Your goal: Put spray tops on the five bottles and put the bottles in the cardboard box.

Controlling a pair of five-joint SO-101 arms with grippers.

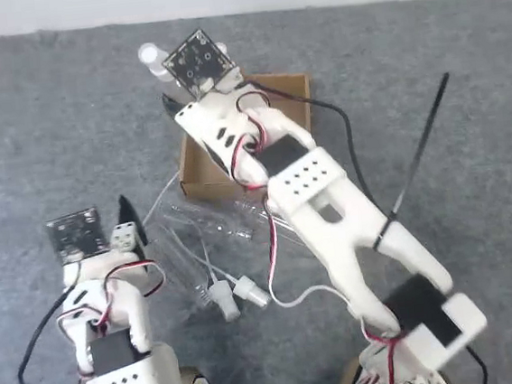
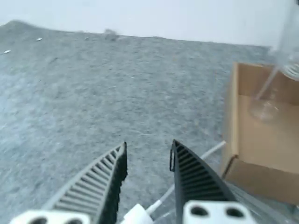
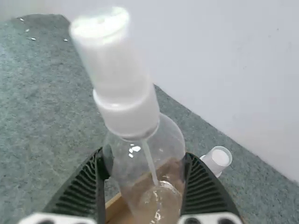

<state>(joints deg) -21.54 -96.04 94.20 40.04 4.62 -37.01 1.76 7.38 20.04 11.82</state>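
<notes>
My right gripper (image 3: 142, 163) is shut on a clear bottle (image 3: 140, 182) with a white spray top (image 3: 119, 79), held tilted over the far left corner of the cardboard box (image 1: 287, 94). The bottle's top (image 1: 147, 54) pokes out past the wrist camera in the high view. My left gripper (image 2: 147, 161) stands open near the table's front left, with nothing between its fingers. The box (image 2: 261, 154) and the held bottle (image 2: 280, 60) lie ahead of it. Several clear bottles (image 1: 213, 219) lie flat between the arms. Two loose spray tops (image 1: 239, 295) with thin tubes rest near them.
Grey carpet (image 1: 50, 130) covers the table, with open room left of the box. A white cap (image 3: 216, 158) shows beyond the held bottle. One spray top (image 2: 135, 214) lies just under my left gripper. A black cable tie (image 1: 420, 153) and wires trail off the right arm.
</notes>
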